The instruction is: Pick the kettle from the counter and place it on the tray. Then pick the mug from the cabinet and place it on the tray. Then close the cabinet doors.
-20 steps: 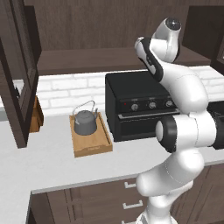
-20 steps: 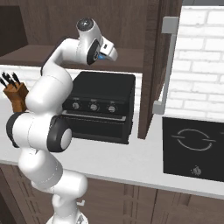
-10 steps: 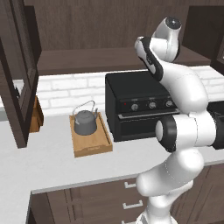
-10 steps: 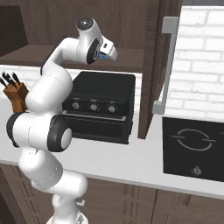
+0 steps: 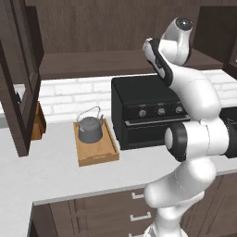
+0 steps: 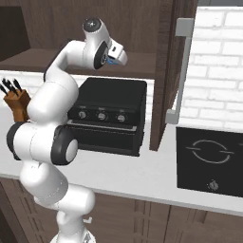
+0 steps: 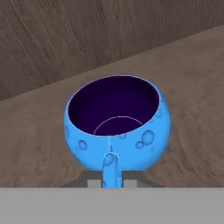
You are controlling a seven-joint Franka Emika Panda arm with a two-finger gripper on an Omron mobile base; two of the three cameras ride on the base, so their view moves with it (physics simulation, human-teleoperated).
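Gripper (image 7: 109,181) at the mug (image 7: 117,124) on the cabinet (image 7: 52,39) shelf.
Jaws pinch the mug's handle; kettle (image 5: 90,130) sits on tray (image 5: 96,152).

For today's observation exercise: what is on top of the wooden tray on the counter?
The kettle stands on the tray, towards its far end, upright with its wire handle arched above. The near part of the tray is bare wood. The tray surface beneath the kettle is covered.

counter (image 5: 55,171), tray (image 5: 95,152), oven (image 5: 143,115)
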